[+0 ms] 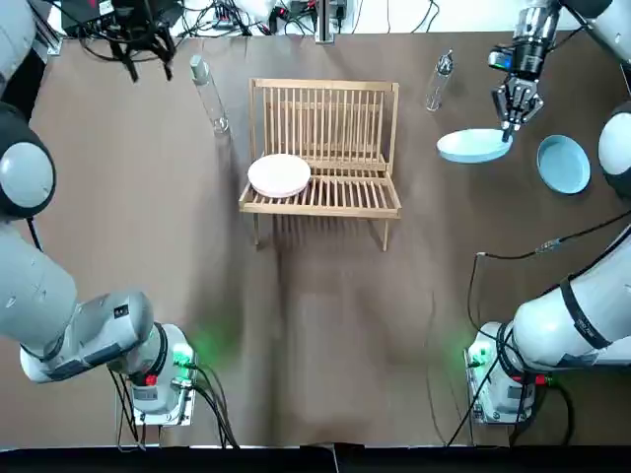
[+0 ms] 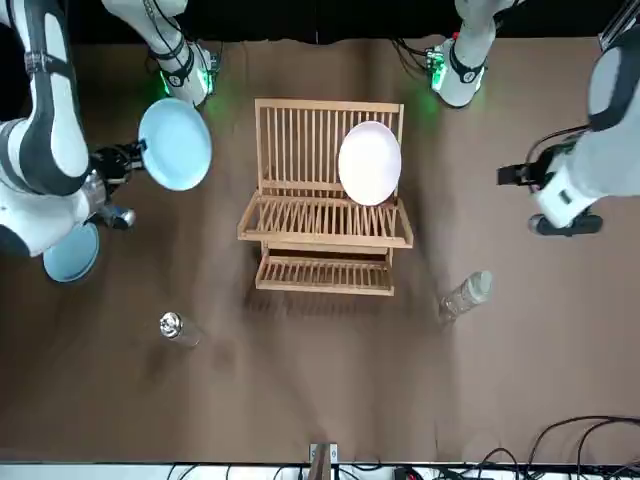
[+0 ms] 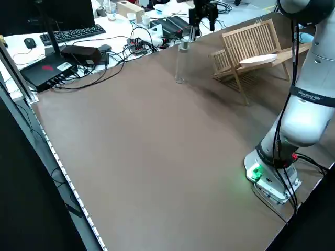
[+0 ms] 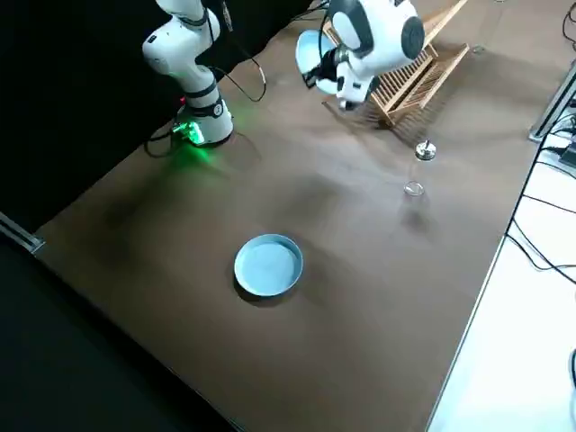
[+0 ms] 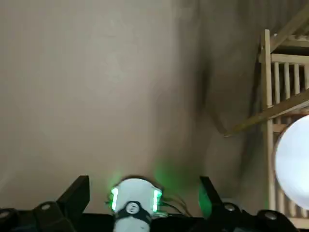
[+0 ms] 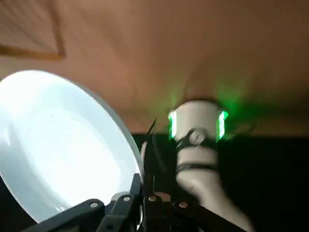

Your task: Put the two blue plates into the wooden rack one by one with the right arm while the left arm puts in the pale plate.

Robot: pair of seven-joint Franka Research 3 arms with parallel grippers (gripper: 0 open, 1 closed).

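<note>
Closest to me, along the near edge of the tabletop (image 1: 325,374), sit the left arm's base (image 1: 163,384) and the right arm's base (image 1: 503,384), one by each near corner, both lit green.

Farther in, the wooden rack (image 1: 323,118) stands about midway between the left and right edges. The pale plate (image 1: 280,175) lies on the lower slats at the rack's left end; I cannot tell how far it tilts.

Off by the right edge, level with the rack, the loose blue plate (image 1: 564,163) sits flat on the tabletop with its hollow side up. Between it and the rack hangs the held blue plate (image 1: 471,146), lifted clear of the tabletop and apart from both. My right tool (image 1: 508,133) is clamped on that plate's rim at its far right side, jaws pinched over the edge.

Beyond that, a clear bottle (image 1: 440,81) stands upright just past the rack's far right corner. A second clear bottle (image 1: 209,94) stands upright off the rack's far left corner.

Farthest out, toward the far left corner of the tabletop, my left tool (image 5: 143,186) hovers high above the surface near that second bottle, its fingers spread wide with nothing between them.
</note>
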